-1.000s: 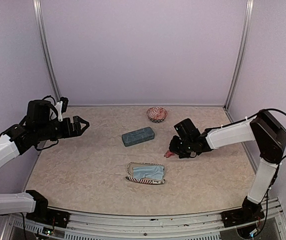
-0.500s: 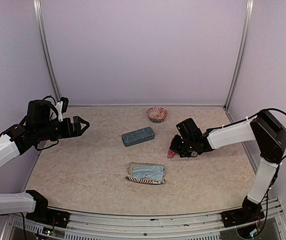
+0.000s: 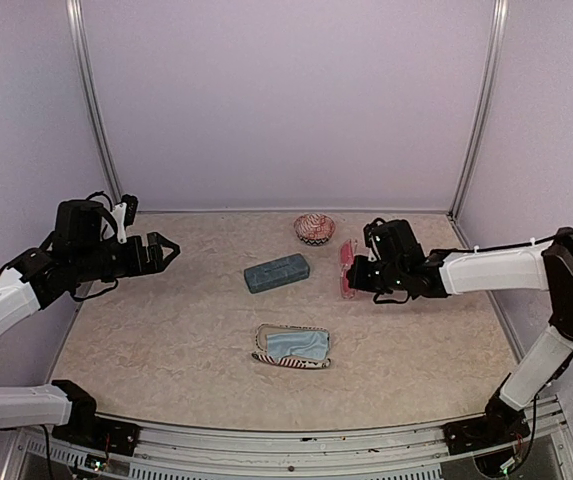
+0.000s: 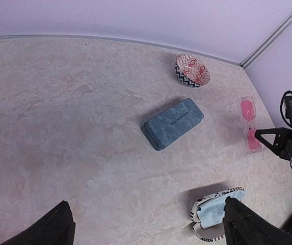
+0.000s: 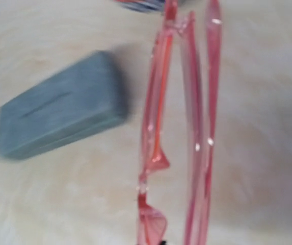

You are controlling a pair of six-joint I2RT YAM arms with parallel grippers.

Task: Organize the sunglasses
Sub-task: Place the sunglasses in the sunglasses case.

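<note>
Beige marbled tabletop (image 3: 166, 340) sits under lavender walls. The right gripper (image 3: 353, 274) is clamped on the pink-red sunglasses (image 3: 346, 262), holding them folded and edge-up off the surface, probably ready for carrying to a case. A blue-teal hard case (image 3: 277, 272) lies beyond its fingertips, and a patterned soft pouch (image 3: 293, 346) sits nearer the bases. The left gripper (image 3: 163, 249) hovers well apart, fingers spread, empty.
</note>
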